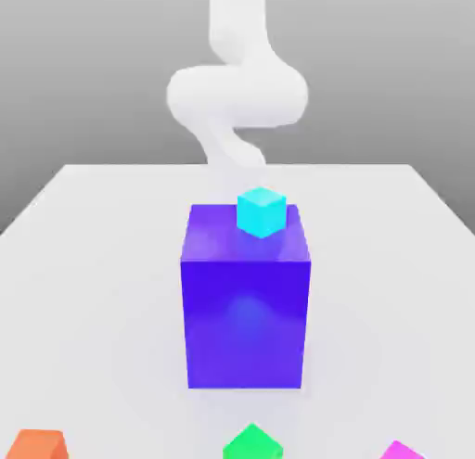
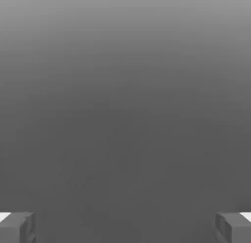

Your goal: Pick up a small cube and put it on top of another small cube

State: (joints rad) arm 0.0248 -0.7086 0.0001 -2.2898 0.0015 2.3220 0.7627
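Cube still to be picked, gripper [image 2: 125, 227] spread wide and empty.

The cyan cube [image 1: 260, 211] sits on the big blue block [image 1: 245, 299], out of the hand view; aiming the hand at it before any descent is advised, fingers [image 2: 17, 226] centred astride it before closing.

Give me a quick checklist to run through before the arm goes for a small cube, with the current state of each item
1. Gripper open: ok, the fingers stand wide apart in the hand view.
2. Nothing between the fingers: ok, only grey background there.
3. Cyan cube reachable: ok, it sits exposed on top of the blue block.
4. Other small cubes available: ok, orange cube, green cube and magenta cube lie on the table, cut by the frame edge.
5. Hand aimed at a cube: not ok.
6. Stack done: not ok, no small cube rests on another small cube.
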